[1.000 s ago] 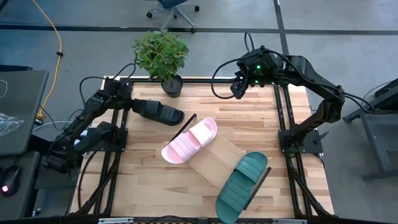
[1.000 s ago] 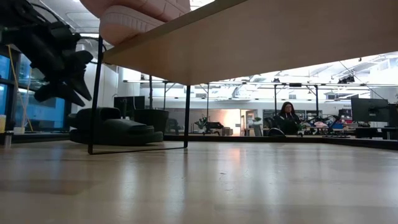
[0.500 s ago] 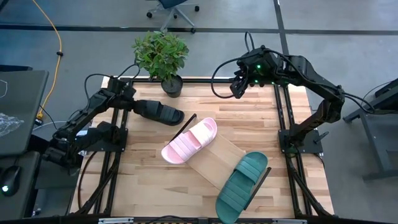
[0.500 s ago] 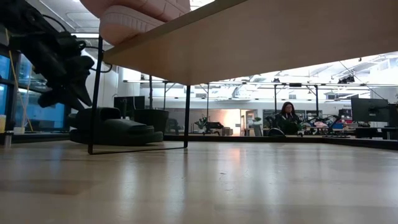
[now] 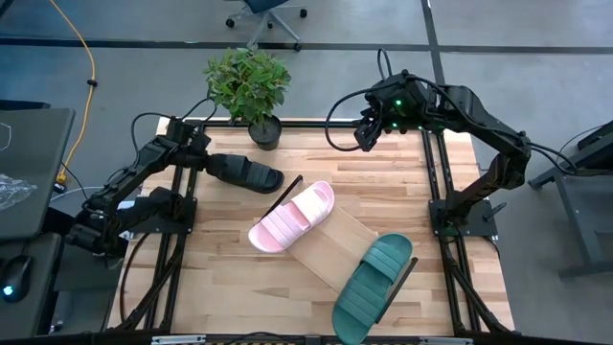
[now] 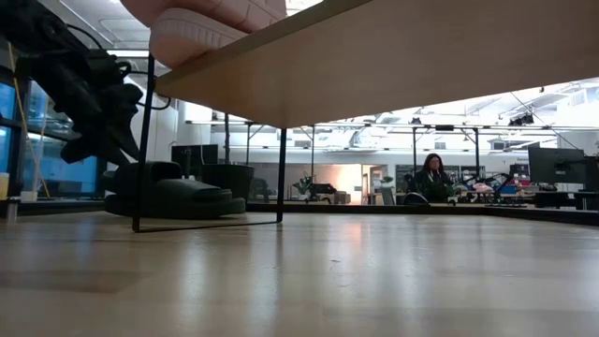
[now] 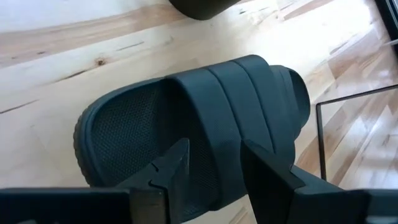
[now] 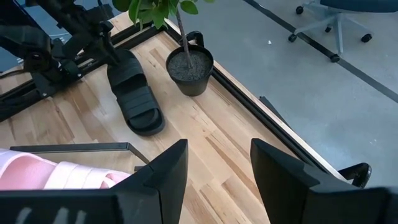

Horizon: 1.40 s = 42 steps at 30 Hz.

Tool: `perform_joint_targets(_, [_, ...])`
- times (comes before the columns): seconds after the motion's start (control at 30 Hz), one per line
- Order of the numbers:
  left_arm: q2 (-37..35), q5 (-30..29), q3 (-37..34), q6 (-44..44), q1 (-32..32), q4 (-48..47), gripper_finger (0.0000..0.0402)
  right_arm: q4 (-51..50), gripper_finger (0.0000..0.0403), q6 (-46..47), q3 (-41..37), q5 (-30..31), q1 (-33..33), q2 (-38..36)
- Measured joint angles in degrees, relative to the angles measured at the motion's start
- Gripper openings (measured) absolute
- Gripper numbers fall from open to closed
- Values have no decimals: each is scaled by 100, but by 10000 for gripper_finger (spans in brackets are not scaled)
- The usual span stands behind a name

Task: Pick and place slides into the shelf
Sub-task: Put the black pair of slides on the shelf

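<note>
The black slide (image 5: 244, 172) lies sole-down on the table's far left, toe toward the shelf; it also shows in the low view (image 6: 173, 197). My left gripper (image 5: 204, 159) is open at its heel end, with the fingers on either side of the ribbed strap (image 7: 214, 124); no touch shows. The shelf (image 5: 340, 240) runs slantwise across the middle. The pink slide (image 5: 292, 216) rests on its far-left end and the teal slide (image 5: 374, 287) on its near-right end. My right gripper (image 5: 367, 134) waits open above the table's far right.
A potted plant (image 5: 251, 91) stands at the far edge just behind the black slide. Black frame rails (image 5: 436, 192) run along the table's left and right sides. Bare wood (image 5: 230, 287) lies near left of the shelf. A person (image 6: 432, 173) sits far off in the room.
My left gripper has moved a little down, still open at the black slide's heel end. The slides and the shelf have stayed where they were.
</note>
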Motion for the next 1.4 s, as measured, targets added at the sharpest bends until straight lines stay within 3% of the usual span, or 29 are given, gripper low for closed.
perform_joint_targets(0.6, [25,81,0,-27,-5,-34,133,6,167,-47,0,1,0,0])
perform_joint_targets(1.03, [29,-288,1,-333,-688,28,133,129,167,-151,0,2,0,0])
perform_joint_targets(1.4, [29,240,0,-347,-686,-14,133,46,167,-176,0,-23,2,0])
